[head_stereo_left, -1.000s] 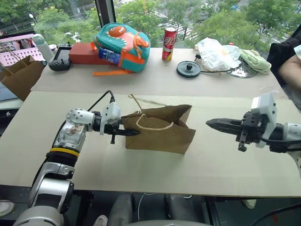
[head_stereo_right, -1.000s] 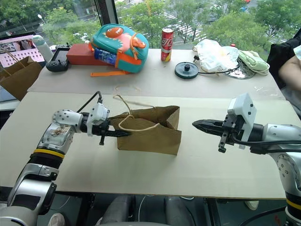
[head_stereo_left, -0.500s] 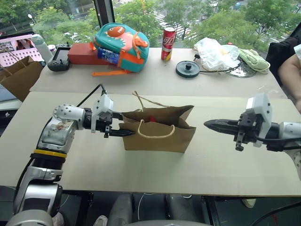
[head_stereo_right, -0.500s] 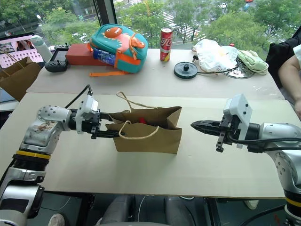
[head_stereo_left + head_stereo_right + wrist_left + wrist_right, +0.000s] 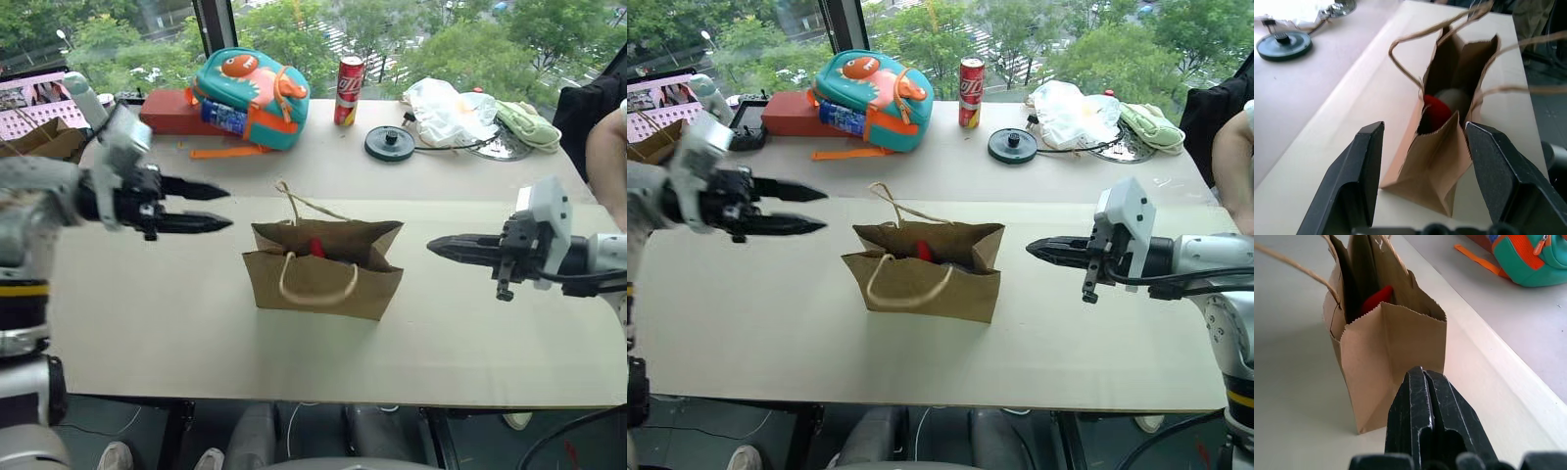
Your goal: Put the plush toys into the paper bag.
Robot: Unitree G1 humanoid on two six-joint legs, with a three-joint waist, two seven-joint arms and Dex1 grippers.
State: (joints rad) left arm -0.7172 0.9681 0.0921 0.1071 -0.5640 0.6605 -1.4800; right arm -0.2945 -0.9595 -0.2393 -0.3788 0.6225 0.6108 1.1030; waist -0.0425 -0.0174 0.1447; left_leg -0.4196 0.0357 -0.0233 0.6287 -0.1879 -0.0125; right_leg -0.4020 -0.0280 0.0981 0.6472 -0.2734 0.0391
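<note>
The small brown paper bag stands upright and open in the middle of the near table, its twine handles loose. Inside it a red chili plush lies against a grey fuzzy plush; the red one also peeks over the rim. My left gripper hovers open and empty, to the left of the bag, above it and apart from it, pointing at it. My right gripper is shut on nothing, level with the bag's right end and a short gap away from it.
On the far table sit a teal dinosaur backpack, a red box, a red can, a black disc and a white plastic bag. A darker brown bag stands far left. A person's arm is at the right edge.
My left gripper has drawn back from the bag's left end, risen and swung left, its jaws wider. The bag now stands free. The right gripper has held still.
</note>
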